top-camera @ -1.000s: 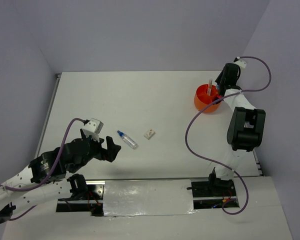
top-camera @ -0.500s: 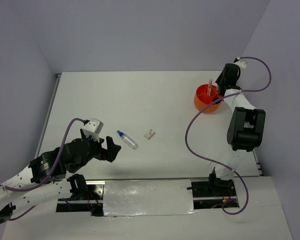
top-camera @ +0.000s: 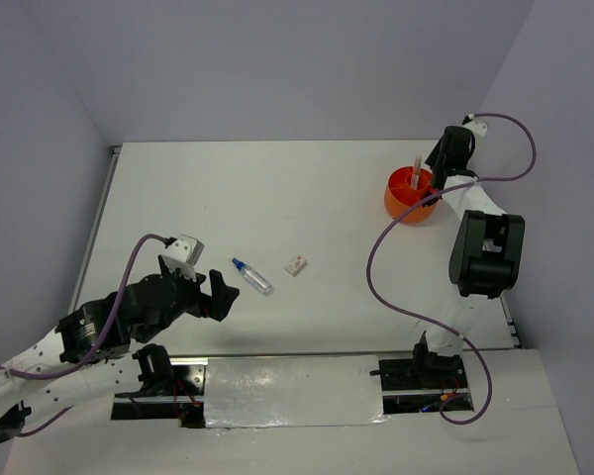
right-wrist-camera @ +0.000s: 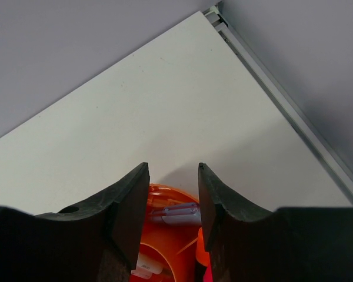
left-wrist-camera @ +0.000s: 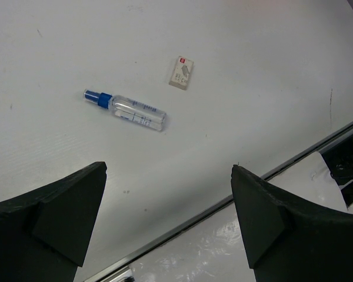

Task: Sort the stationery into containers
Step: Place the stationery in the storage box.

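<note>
tube (left-wrist-camera: 125, 110) lies just ahead of the left claw (left-wrist-camera: 167, 169), which gapes wide, empty.

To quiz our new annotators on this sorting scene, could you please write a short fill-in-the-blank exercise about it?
1. The clear tube lying on the table has a ___ cap.
2. The left gripper has its jaws wide ___, holding nothing.
3. The right gripper hangs over the ___ tub.
Missing words: blue; open; orange.
</note>
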